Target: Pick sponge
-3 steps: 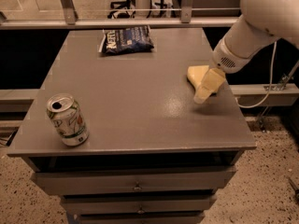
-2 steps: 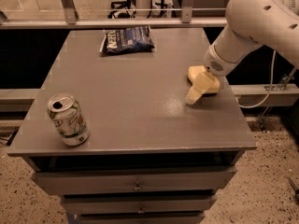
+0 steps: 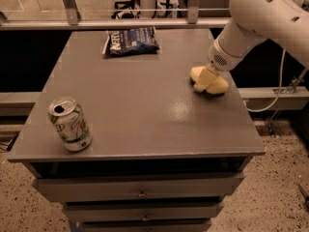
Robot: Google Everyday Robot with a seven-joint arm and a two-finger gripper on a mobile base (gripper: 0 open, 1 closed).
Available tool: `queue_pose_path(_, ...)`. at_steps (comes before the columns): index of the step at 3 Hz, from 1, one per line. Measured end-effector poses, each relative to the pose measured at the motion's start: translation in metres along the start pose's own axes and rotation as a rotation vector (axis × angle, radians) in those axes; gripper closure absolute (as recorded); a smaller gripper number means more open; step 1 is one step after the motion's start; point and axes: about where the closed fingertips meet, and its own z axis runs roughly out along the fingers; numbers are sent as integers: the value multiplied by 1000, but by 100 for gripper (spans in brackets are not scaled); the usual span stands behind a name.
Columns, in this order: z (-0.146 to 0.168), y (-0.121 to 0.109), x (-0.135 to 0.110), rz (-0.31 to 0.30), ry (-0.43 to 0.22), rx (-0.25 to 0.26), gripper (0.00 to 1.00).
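Observation:
The sponge point(image 3: 220, 85) is a small pale yellow foam block lying on the grey table point(image 3: 145, 105) near its right edge. My gripper point(image 3: 204, 80) comes down from the white arm point(image 3: 260, 18) at the upper right and sits right on the sponge, covering its middle. The sponge shows on both sides of the gripper and rests on the table top.
A dented soda can point(image 3: 70, 123) stands upright near the front left corner. A dark blue chip bag point(image 3: 131, 40) lies at the back middle. Drawers point(image 3: 140, 192) run below the table's front edge. A metal rail point(image 3: 116, 22) crosses behind the table.
The arm has swung in and down, bringing the gripper more squarely over the sponge. The sponge, can and bag have stayed where they were.

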Motion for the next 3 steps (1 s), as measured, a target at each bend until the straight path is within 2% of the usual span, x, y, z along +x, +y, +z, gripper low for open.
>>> queue_pose_path(1, -7, -1, -7, 4, -19, -14, 78)
queue_pose_path(2, -20, 3, -17, -13, -78, -53, 100)
queue_pose_path(3, -55, 35, -51, -66, -287, -211, 100)
